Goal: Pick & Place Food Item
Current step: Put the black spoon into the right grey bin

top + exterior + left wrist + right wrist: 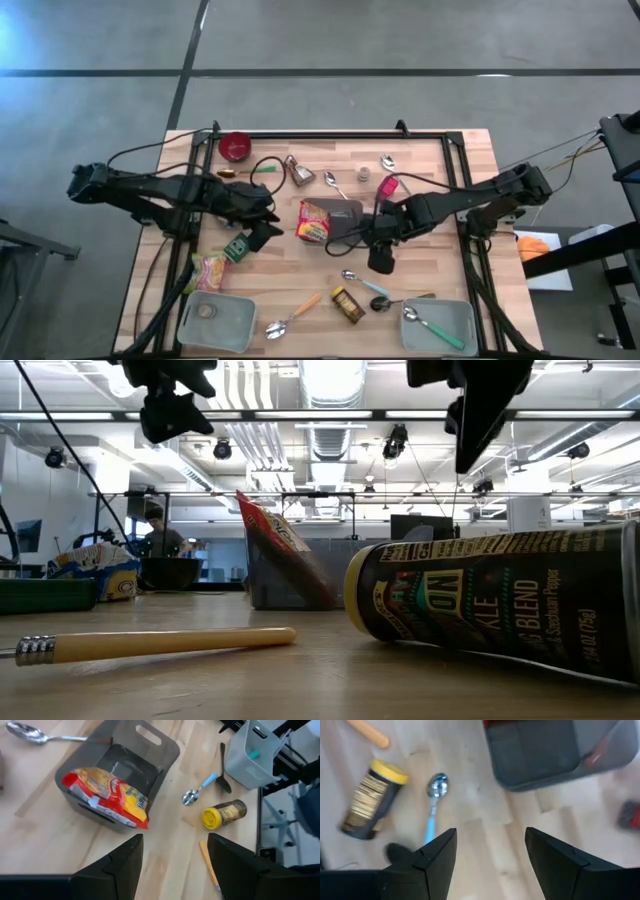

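Spice jar [500, 605] label reads "BLEND", "Szechuan Pepper"; left gripper [172, 865] and right gripper [490, 860] spread, empty.

Lab hall (ceiling strip lights [330, 380])

Seven spoons [333, 183] counted in the high view: two all of metal, one with blue handle [368, 286], one dark [381, 303], one with wooden handle [292, 317], one with green handle near the red bowl, one with teal handle [430, 328] lying in a tray

Three containers: one dark bin [345, 212] and two light grey trays [240, 322]

Two food packets: one red and yellow [314, 222] in the dark bin, one pale [210, 270] on the wood

One spice jar with yellow lid [347, 305], one red bowl [234, 146], one small green box [236, 248]
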